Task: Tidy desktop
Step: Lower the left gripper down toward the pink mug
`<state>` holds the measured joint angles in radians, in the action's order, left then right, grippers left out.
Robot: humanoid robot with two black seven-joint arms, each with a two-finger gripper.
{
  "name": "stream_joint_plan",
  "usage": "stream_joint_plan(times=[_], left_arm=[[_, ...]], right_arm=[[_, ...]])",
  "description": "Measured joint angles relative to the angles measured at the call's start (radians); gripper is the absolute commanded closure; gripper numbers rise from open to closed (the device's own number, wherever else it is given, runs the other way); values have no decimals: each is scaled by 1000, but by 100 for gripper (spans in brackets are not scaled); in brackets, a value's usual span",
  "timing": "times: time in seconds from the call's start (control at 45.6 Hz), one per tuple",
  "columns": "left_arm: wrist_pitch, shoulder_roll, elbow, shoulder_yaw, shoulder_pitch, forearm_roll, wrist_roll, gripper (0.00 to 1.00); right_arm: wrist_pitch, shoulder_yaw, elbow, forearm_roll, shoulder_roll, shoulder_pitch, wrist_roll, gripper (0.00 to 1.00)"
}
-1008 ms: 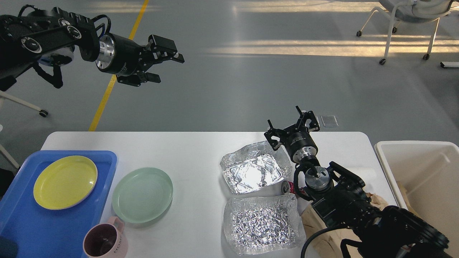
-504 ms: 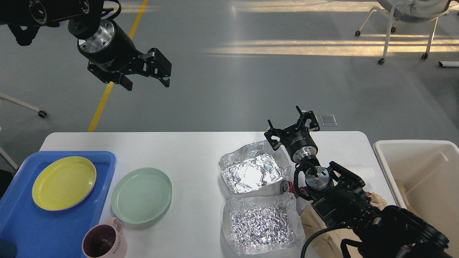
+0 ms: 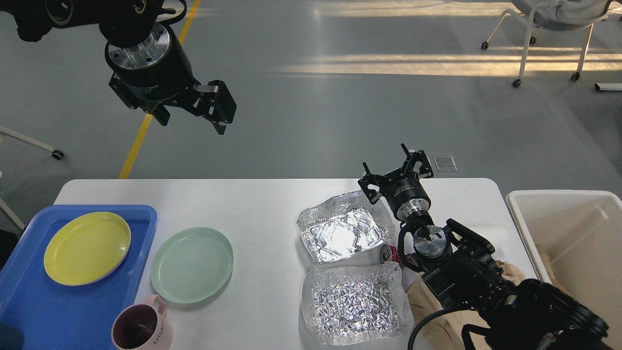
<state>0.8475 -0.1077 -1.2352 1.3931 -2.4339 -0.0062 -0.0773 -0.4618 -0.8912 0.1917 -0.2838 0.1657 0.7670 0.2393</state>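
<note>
Two foil trays (image 3: 346, 227) (image 3: 356, 303) lie side by side right of centre, both empty, a can (image 3: 388, 253) wedged between them. Blue tray (image 3: 73, 311), lower left: holds one yellow plate (image 3: 87, 248). Green plate (image 3: 192, 265) and pink mug (image 3: 141, 328), empty, sit on bare tabletop beside it. Off-white bin (image 3: 559, 228), far right: brown paper (image 3: 546, 260) visible inside. Desktop (image 3: 262, 204): matte white, rounded corners, spans the lower view. Left gripper (image 3: 192, 119), raised above the floor beyond the desktop, jaws apart, empty; since half a second ago it has tipped further downward. Right gripper (image 3: 396, 170), over the far edge, jaws apart, empty, unmoved.
</note>
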Motion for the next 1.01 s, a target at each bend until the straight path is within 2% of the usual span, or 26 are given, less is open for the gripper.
stream_joint_plan(times=[0.241, 0.526, 0.701, 1.008], left_arm=[[9, 0, -88, -21, -92, 6, 0, 6], [22, 0, -191, -28, -108, 34, 5, 6], [21, 0, -228, -19, -53, 66, 19, 6], [-3, -9, -236, 6, 123, 79, 24, 6]], right_arm=[[0, 0, 0, 0, 0, 0, 0, 0], [0, 0, 0, 0, 0, 0, 0, 0], [0, 0, 0, 0, 0, 0, 0, 0], [0, 0, 0, 0, 0, 0, 0, 0]])
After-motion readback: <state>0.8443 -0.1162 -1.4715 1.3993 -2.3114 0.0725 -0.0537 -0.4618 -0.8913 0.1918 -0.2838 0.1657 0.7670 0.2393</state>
